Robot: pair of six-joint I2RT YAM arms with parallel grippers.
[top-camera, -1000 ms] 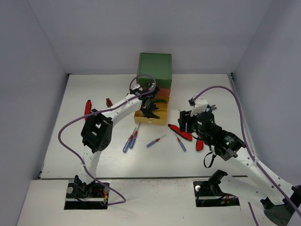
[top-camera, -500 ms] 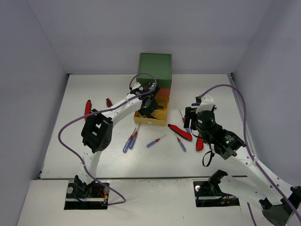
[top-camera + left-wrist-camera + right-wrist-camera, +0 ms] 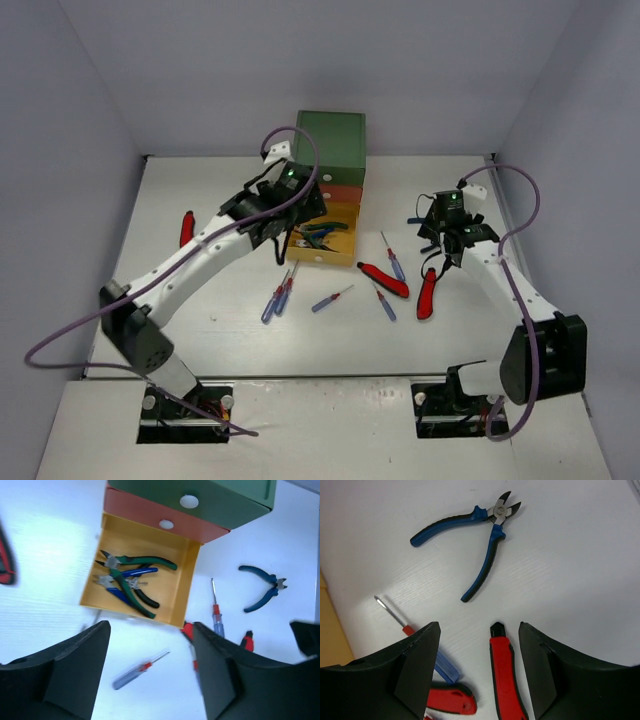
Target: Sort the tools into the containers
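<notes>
The containers are a green (image 3: 330,140), an orange-red (image 3: 346,195) and a yellow drawer (image 3: 322,259). The yellow drawer (image 3: 191,575) stands pulled out with green-handled pliers (image 3: 142,560) and two more pliers in it. My left gripper (image 3: 283,243) (image 3: 150,680) hangs open and empty, high above the table in front of that drawer. My right gripper (image 3: 437,248) (image 3: 480,675) is open above a red-handled knife (image 3: 505,675), not touching it. Blue-handled pliers (image 3: 485,535) lie just beyond it. Thin screwdrivers (image 3: 275,298) (image 3: 332,299) lie in front of the drawer.
A second chunky red tool (image 3: 384,280) and two screwdrivers (image 3: 385,300) (image 3: 392,258) lie right of the drawer. Another red-handled tool (image 3: 186,228) lies at the far left. The green (image 3: 220,500) and orange-red (image 3: 135,510) drawers are shut. Walls close in the table's sides.
My left gripper has opened and lifted out of the yellow drawer, leaving pliers inside. My right arm has swung back and to the right, over the blue pliers and red knife.
</notes>
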